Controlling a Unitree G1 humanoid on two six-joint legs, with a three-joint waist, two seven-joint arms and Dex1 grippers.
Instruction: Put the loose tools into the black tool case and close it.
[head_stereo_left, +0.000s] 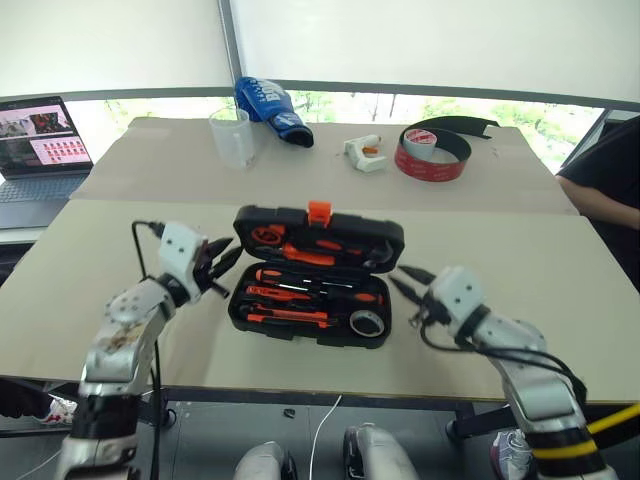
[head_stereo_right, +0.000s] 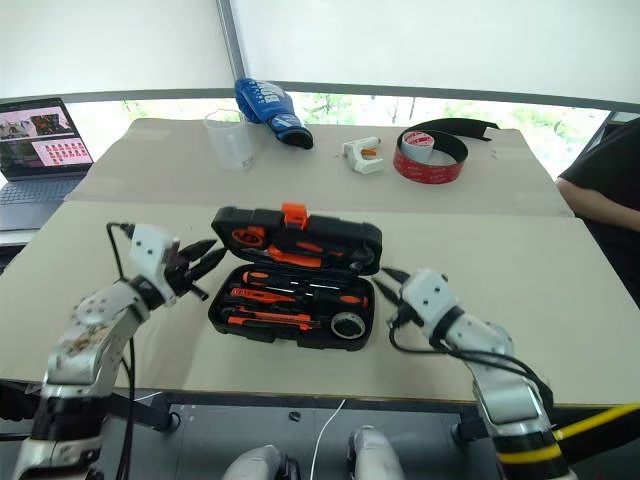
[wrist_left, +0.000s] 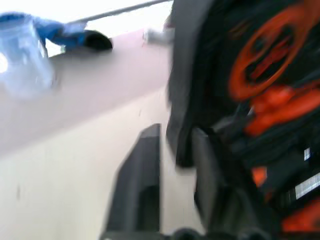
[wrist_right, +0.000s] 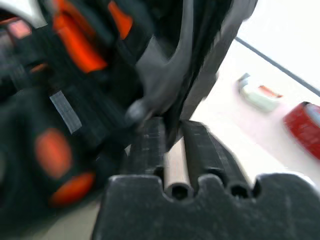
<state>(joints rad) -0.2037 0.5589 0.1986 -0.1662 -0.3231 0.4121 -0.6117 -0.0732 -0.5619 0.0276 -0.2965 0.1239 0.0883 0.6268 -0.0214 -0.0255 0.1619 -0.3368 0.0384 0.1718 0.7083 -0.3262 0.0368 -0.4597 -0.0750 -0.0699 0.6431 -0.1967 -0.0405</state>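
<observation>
At frame centre the black tool case (head_stereo_left: 318, 272) carries a small orange latch (head_stereo_left: 319, 210); the tools (head_stereo_left: 305, 290) in its slots have orange and black handles, and a small silver tape measure (head_stereo_left: 367, 322) sits at its lower right corner. The bench (head_stereo_left: 560, 300) is pale beige. Toward the upper right lies a big red-and-grey tape roll (head_stereo_left: 432, 152); at upper centre, a blue boxing glove with white lettering and a clear beaker (head_stereo_left: 232, 137). Both end effectors, left (head_stereo_left: 222, 262) and right (head_stereo_left: 404, 279), have black fingers on silver-white housings.
</observation>
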